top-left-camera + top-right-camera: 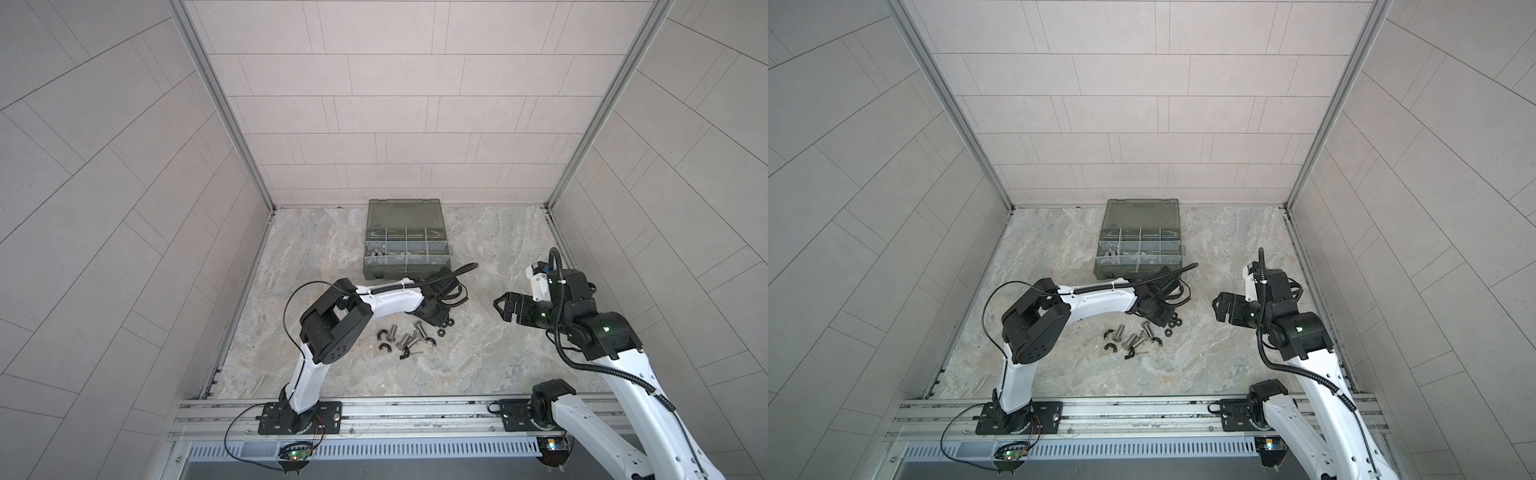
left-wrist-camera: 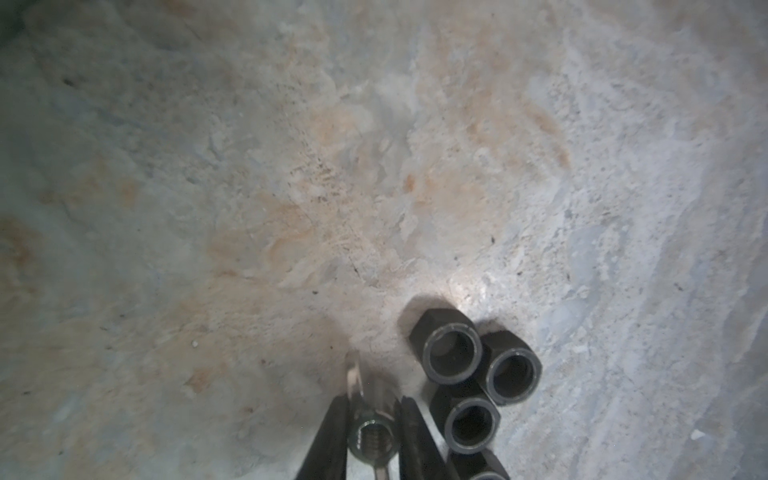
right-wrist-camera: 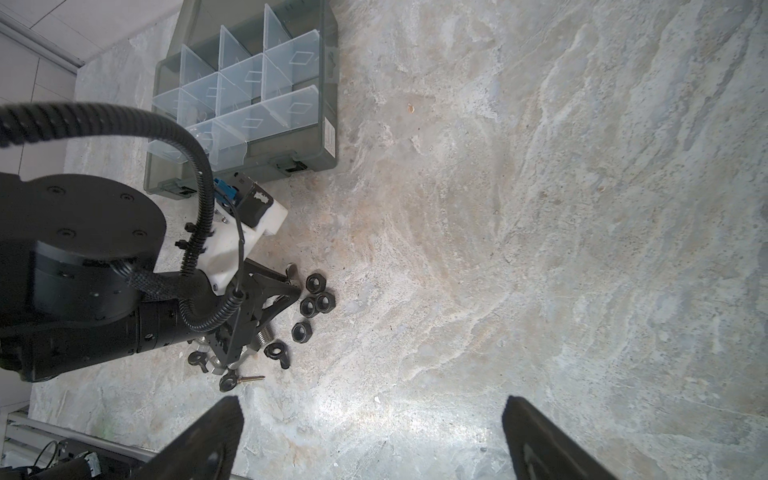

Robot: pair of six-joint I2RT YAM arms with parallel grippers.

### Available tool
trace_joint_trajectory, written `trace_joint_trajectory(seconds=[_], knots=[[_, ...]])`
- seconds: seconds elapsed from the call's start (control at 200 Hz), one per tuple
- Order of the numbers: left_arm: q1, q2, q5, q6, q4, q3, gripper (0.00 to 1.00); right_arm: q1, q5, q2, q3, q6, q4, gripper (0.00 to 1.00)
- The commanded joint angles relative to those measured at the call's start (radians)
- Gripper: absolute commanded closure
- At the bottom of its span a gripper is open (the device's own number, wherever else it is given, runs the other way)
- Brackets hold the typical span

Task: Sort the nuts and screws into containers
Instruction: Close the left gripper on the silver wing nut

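Barely begun, it seems — containers (image 3: 291, 104) nearly empty; screws (image 1: 420, 331) and 4 black nuts (image 3: 316, 301) lie on the worktop (image 1: 478, 353). The left jaws pinch a winged nut (image 2: 370, 436) — the right jaws are spread.

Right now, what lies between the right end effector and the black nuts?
Only bare tabletop separates right end effector and nuts, in the right wrist view.

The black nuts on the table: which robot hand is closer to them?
Left. The left gripper sits right beside the black nuts, jaws around a silver winged nut. The right gripper hangs open, well apart from them.
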Motion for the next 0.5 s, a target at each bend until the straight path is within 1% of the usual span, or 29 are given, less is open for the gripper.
trace_joint_trajectory(seconds=[0.0,0.27,0.4,0.495], knots=[[0.009,-0.015,-0.010,0.009,-0.051,0.009,0.83,-0.004,0.013,-0.001,0.022,-0.006,-0.013,0.01],[0.053,-0.051,-0.028,0.061,-0.145,0.088,0.84,-0.004,0.028,0.033,0.054,-0.005,-0.006,0.01],[0.100,-0.064,-0.027,0.087,-0.189,0.134,0.84,-0.004,0.024,0.062,0.080,0.003,0.010,0.01],[0.151,-0.071,-0.025,0.114,-0.220,0.169,0.84,-0.004,0.017,0.088,0.093,0.007,0.026,0.01]])
